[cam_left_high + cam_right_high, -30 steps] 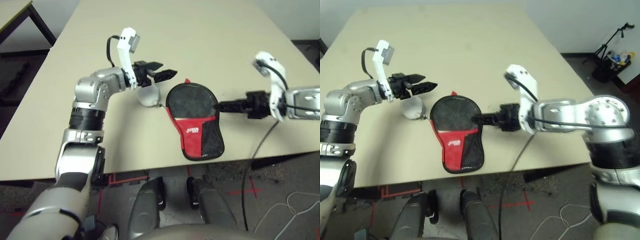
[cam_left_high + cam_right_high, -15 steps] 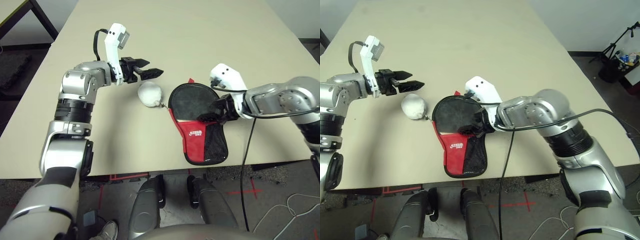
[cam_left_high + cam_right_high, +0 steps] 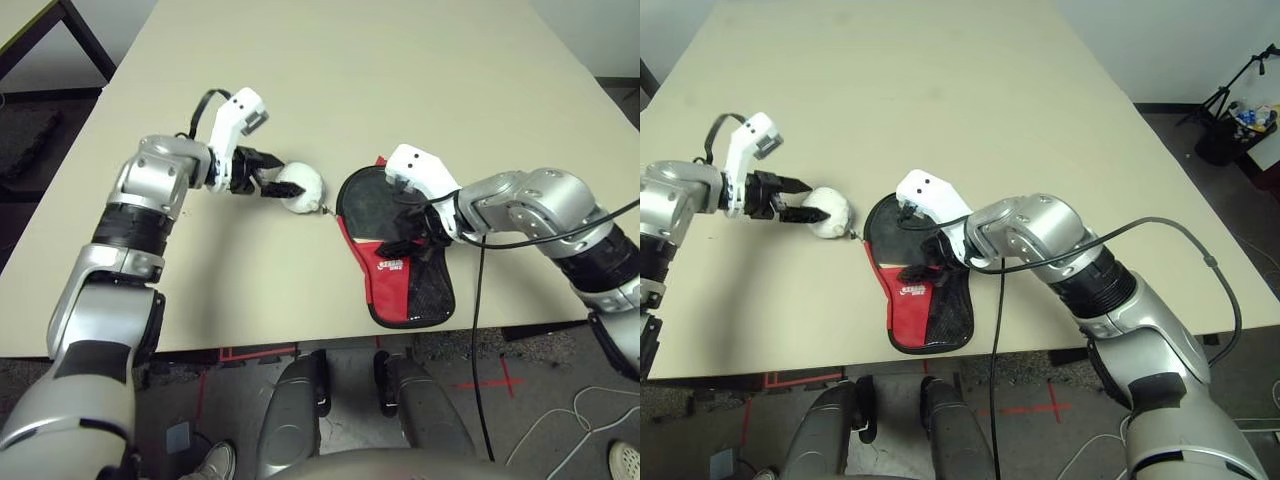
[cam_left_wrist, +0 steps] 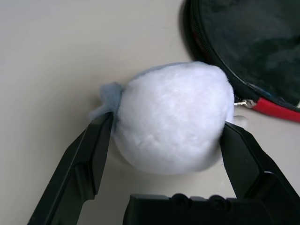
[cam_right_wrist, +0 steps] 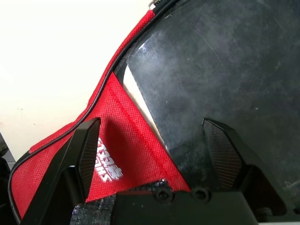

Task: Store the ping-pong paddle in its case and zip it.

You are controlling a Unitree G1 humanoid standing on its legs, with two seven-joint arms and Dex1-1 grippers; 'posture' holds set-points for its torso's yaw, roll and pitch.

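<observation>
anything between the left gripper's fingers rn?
Yes. The white fluffy ball sits between the left gripper's open fingers, a short link joining it to the case. The left wrist view shows this best.

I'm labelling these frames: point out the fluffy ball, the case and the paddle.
ball (image 4: 171, 117): left wrist view, middle of its white fluff.
case (image 3: 391, 268): left eye view, red panel by the logo.
paddle (image 5: 220, 79): right wrist view, black rubber blade.

Even bright light, soft shadows
</observation>
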